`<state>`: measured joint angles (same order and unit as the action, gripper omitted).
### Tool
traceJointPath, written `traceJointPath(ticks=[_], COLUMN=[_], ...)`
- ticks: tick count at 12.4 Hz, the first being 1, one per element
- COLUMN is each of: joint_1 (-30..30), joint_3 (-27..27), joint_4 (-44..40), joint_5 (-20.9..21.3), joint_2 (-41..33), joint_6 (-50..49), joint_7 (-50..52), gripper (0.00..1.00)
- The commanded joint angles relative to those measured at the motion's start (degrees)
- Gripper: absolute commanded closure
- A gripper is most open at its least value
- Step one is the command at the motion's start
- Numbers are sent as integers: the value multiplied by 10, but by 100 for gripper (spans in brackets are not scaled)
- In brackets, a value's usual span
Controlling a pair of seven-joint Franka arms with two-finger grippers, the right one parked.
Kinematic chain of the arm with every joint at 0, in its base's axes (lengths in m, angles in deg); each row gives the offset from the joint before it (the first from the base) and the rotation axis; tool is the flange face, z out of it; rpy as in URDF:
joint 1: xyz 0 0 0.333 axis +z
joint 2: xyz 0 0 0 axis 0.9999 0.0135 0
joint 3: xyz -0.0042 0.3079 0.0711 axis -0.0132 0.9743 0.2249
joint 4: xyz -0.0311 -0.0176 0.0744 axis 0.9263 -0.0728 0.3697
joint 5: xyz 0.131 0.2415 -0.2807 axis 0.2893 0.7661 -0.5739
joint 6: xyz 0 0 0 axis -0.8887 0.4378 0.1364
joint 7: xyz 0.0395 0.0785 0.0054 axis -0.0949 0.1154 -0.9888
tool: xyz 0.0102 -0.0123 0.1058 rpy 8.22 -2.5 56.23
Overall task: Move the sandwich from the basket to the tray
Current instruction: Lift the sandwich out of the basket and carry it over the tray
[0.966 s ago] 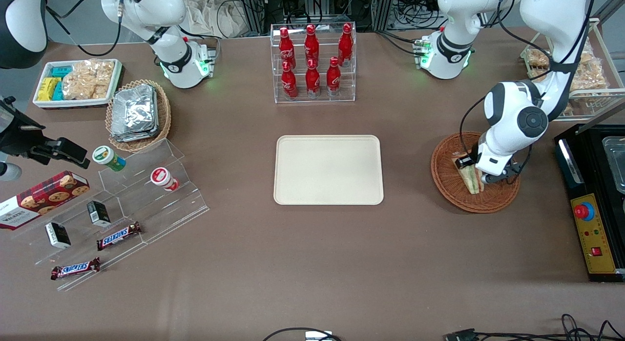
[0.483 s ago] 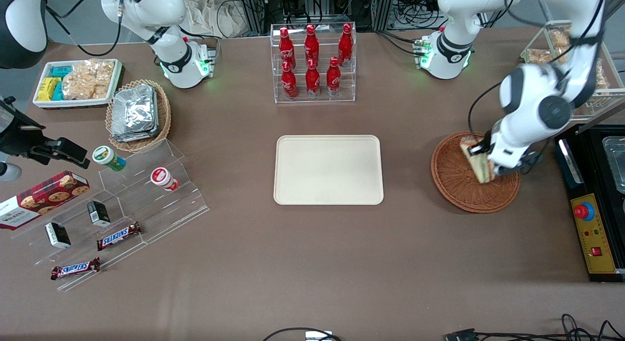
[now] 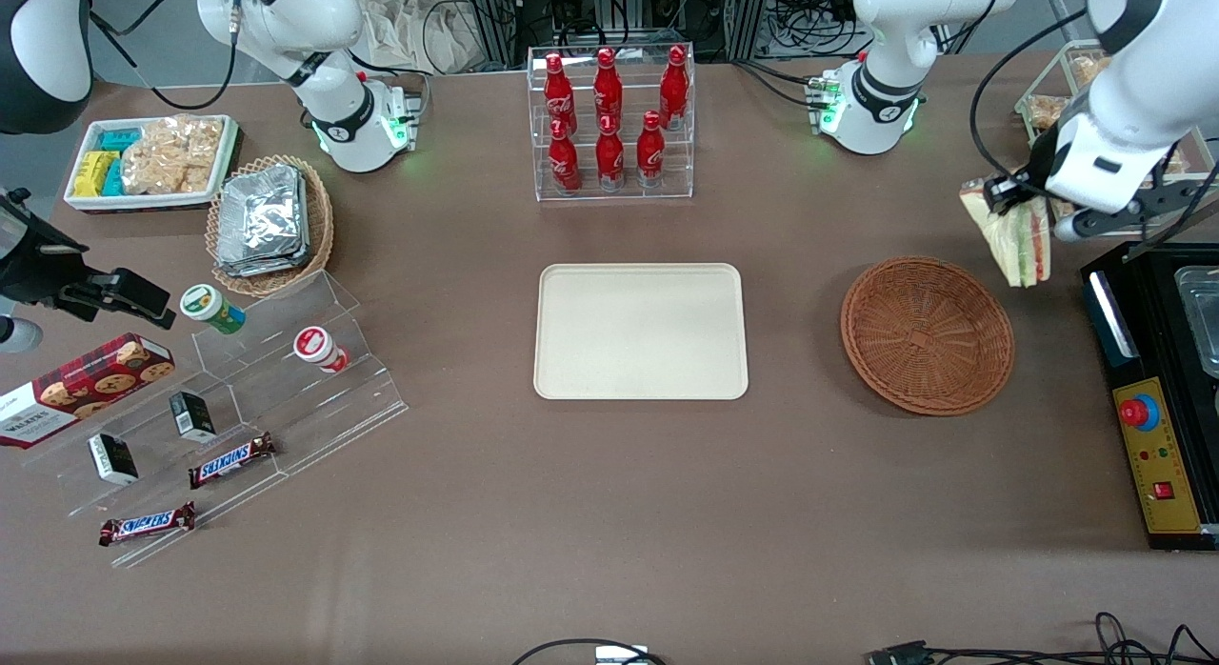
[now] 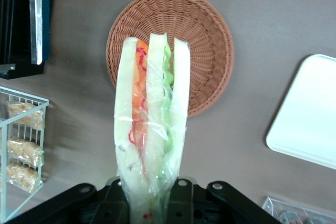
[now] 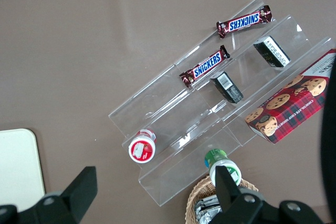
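The round wicker basket (image 3: pixel 927 334) has nothing in it. The cream tray (image 3: pixel 640 331) also carries nothing; it lies in the middle of the table (image 3: pixel 590 513), at 9 o'clock from the basket in the front view. The wrapped sandwich (image 3: pixel 1011 231) hangs in the air, at about 1 o'clock from the basket, with its point down. The gripper (image 3: pixel 1002 194) is clamped on its upper end. In the left wrist view the sandwich (image 4: pixel 151 129) shows three white bread slices with orange-red and green filling between them, and the basket (image 4: pixel 205 40) and table are well below it.

The clear acrylic rack (image 3: pixel 609 122) holds six red cola bottles. The tan oval basket (image 3: pixel 319 227) holds foil packets (image 3: pixel 262 219). The white bin (image 3: pixel 80 200) contains snack packets. On the clear stepped stand (image 3: pixel 286 398) there are two small cups, two dark small boxes and two Snickers bars (image 3: pixel 231 459). One cookie box (image 3: pixel 81 384) stands beside it. A wire rack (image 3: pixel 1157 184) with bagged snacks and a black machine (image 3: pixel 1148 389) are at the working arm's end.

The table surface is brown and matt. Cables lie at its edges.
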<state>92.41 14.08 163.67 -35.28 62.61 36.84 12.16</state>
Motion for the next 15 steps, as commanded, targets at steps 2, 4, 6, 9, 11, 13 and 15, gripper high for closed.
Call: traceJointPath(ticks=[2, 4, 6, 9, 11, 13, 15], joint_1=[-16, -14, -10, -9, 10, 30, 50], joint_3=[-62, -146, -245, -380, -431, -457, -457], joint_4=[-106, -157, -239, -285, -261, -174, -71], joint_5=[-16, -16, -14, 18, 67, 104, 126], joint_2=[63, 108, 192, 284, 307, 308, 306], joint_6=[-50, -55, -56, -42, -36, 16, 117], joint_7=[7, 65, 203, 338, 328, 311, 303], gripper=[100, 100, 100, 100, 100, 100, 100])
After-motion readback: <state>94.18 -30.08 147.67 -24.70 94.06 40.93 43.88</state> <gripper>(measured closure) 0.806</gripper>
